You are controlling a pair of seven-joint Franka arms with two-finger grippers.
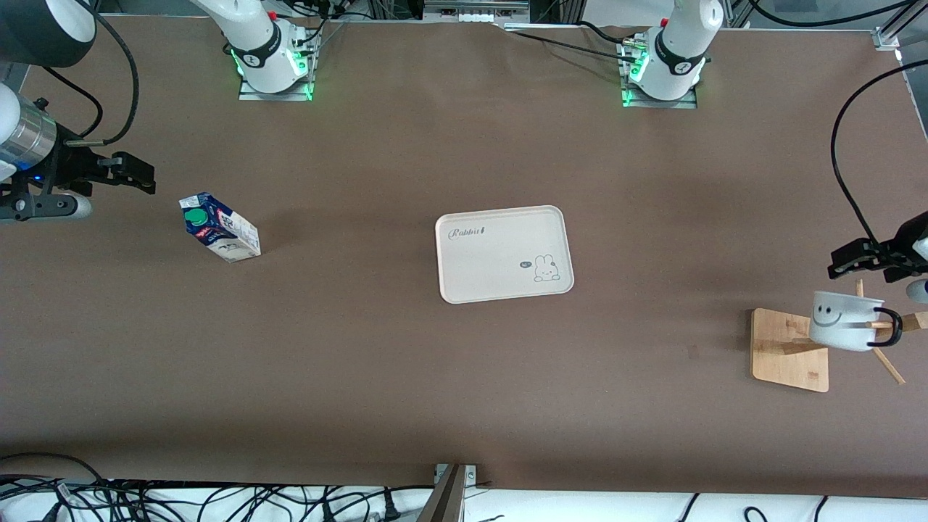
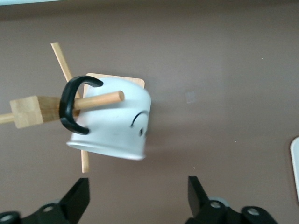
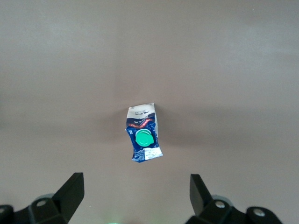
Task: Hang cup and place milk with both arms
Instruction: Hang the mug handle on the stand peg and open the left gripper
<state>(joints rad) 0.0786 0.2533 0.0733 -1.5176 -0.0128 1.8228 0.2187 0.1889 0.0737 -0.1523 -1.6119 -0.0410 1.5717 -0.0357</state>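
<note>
Left gripper (image 2: 135, 198) released beside glossy cup (image 2: 117, 123) on wooden peg (image 2: 96, 100); right gripper (image 3: 135, 196) spread above gabled milk (image 3: 144, 137).

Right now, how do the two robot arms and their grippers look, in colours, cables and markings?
Both arms are white with black joint rings; green lights glow at their bases. The right arm shows a silver metal wrist section and looping black cable. The left gripper and the right gripper are black, each with two flat fingers. A black cable also arcs above the left gripper.
</note>
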